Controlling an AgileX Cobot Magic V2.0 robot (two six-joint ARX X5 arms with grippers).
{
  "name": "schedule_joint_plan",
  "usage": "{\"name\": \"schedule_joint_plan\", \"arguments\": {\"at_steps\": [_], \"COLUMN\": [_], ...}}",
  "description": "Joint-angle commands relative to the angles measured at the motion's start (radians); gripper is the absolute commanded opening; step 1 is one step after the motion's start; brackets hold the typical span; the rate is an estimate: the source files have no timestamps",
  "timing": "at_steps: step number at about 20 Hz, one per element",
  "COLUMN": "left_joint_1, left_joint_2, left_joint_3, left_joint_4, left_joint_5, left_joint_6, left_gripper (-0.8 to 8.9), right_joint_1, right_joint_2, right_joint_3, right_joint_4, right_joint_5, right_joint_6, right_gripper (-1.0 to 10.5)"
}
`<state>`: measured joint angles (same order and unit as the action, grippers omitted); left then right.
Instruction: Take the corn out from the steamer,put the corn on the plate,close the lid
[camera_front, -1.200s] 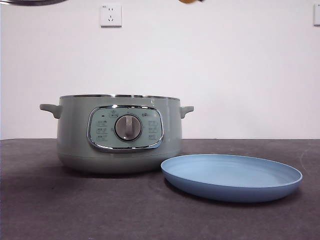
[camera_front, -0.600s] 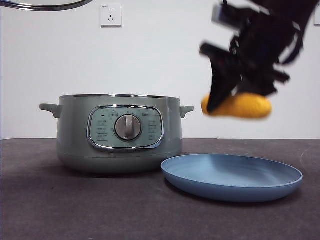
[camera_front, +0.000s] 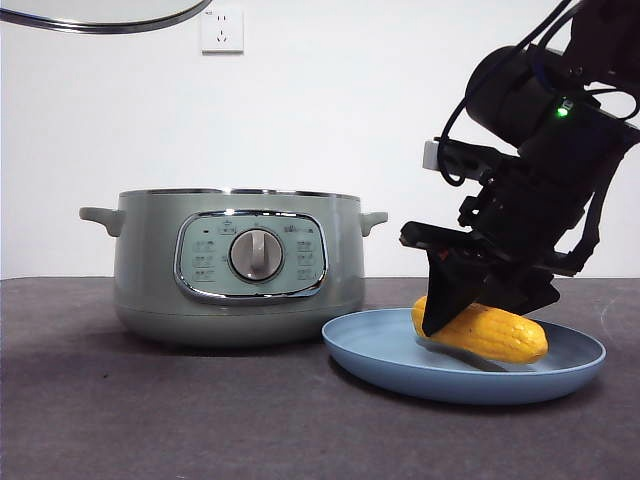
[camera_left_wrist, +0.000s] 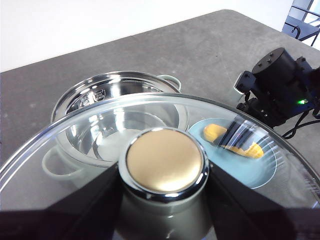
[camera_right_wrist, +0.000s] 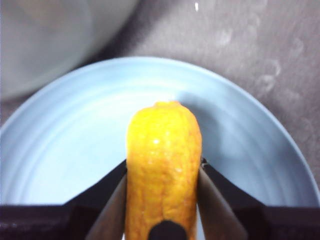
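Right wrist view: right claw (camera_right_wrist: 162, 200) clamps corn (camera_right_wrist: 161, 165); left wrist view: left claw grips lid (camera_left_wrist: 165, 165).

Black robot arm with a rounded cylindrical wrist housing, a small lit green light, looping black cables, and a black two-jawed end effector (camera_front: 470, 300) with flat angular plates.

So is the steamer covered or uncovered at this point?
Uncovered: the steamer stands open while the left gripper holds the lid above it.

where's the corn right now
The corn lies in the plate, right of the steamer in the front view, gripped by the right gripper.
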<state>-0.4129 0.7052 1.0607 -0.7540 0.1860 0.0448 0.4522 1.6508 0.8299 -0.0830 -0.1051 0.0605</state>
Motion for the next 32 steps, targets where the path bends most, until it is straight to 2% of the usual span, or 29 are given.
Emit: {"name": "schedule_joint_plan", "arguments": {"at_steps": [1, 7, 8, 10, 14, 16, 17, 22, 25, 32], "left_joint_1": [0.0, 0.0, 0.0, 0.0, 0.0, 0.0, 0.0, 0.0, 0.0, 0.0], "left_joint_2": [-0.005, 0.039, 0.053, 0.084, 0.151, 0.182, 0.195, 0.262, 0.319, 0.516], "left_joint_3": [0.008, 0.008, 0.008, 0.008, 0.008, 0.008, 0.008, 0.008, 0.008, 0.008], "left_joint_4": [0.059, 0.133, 0.151, 0.181, 0.228, 0.255, 0.275, 0.381, 0.441, 0.658], "left_joint_5": [0.003, 0.003, 0.003, 0.003, 0.003, 0.003, 0.003, 0.003, 0.003, 0.003], "left_joint_6": [0.008, 0.008, 0.008, 0.007, 0.007, 0.007, 0.007, 0.008, 0.008, 0.012], "left_gripper": [-0.08, -0.09, -0.08, -0.09, -0.08, -0.08, -0.08, -0.09, -0.09, -0.09], "right_joint_1": [0.0, 0.0, 0.0, -0.001, -0.001, -0.001, -0.001, -0.001, -0.001, 0.0], "right_joint_2": [0.012, 0.012, 0.012, 0.012, 0.012, 0.012, 0.011, -0.084, -0.239, -0.667], "right_joint_3": [-0.013, -0.013, -0.013, -0.013, -0.013, -0.012, -0.012, -0.012, -0.011, -0.011], "right_joint_4": [0.007, -0.04, -0.049, -0.06, -0.06, -0.059, -0.058, -0.062, -0.108, -0.336], "right_joint_5": [0.0, 0.0, 0.0, 0.0, 0.0, 0.002, 0.002, 0.002, 0.003, 0.003], "right_joint_6": [0.01, 0.01, 0.01, 0.017, 0.022, 0.022, 0.021, 0.022, 0.021, 0.021], "right_gripper": [-0.1, 0.1, 0.5, 2.1, 2.8, 4.8, 5.1, 5.1, 5.1, 5.0]}}
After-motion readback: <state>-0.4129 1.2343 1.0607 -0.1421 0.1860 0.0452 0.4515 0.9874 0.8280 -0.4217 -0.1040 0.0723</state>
